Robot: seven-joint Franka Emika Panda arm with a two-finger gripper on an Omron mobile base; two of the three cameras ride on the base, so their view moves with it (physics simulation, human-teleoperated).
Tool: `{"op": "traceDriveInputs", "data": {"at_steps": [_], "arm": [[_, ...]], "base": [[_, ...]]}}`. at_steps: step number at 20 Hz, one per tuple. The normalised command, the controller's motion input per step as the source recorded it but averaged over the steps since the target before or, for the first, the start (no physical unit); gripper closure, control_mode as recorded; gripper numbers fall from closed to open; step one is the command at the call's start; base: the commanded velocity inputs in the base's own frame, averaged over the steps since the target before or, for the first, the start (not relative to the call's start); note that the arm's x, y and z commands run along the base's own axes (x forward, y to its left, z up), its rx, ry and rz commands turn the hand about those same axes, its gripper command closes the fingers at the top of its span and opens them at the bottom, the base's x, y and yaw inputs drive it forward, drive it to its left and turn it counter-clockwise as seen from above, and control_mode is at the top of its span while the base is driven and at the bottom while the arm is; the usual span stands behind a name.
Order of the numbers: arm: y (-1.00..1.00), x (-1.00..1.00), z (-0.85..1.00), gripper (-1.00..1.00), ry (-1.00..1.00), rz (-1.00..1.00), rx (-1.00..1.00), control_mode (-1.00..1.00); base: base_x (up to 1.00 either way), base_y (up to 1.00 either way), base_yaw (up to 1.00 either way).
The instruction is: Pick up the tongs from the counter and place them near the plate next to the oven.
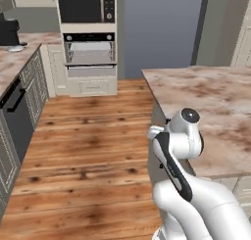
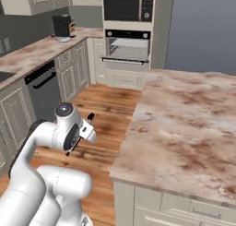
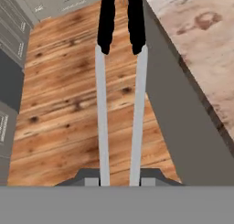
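Hand (image 3: 119, 181) clenched on slim silvery-white dark-ended tongs (image 3: 119, 95), which jut ahead over wooden floor (image 3: 64, 104) just beside the pinkish-beige marble counter (image 3: 201, 40).

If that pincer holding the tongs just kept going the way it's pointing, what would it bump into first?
Probably the wooden floor. In the hand view the pincer and its tongs aim down over the boards, close beside the counter edge. Depth is hard to judge.

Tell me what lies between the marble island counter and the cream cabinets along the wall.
Bare wooden floor separates the pinkish marble island counter from the cream wall cabinets, in both base views.
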Motion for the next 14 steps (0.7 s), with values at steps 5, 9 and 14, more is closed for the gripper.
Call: {"op": "traceDriveInputs", "data": {"at_steps": [5,9,14], "arm": [[0.00,0.00,0.00,1.00,0.00,0.00,0.00,1.00],[0.00,0.00,0.00,1.00,0.00,0.00,0.00,1.00],[0.00,0.00,0.00,1.00,0.00,0.00,0.00,1.00]], "base": [[0.01,1.00,0.31],[0.70,0.77,0.24],[1.00,0.27,0.29]]}}
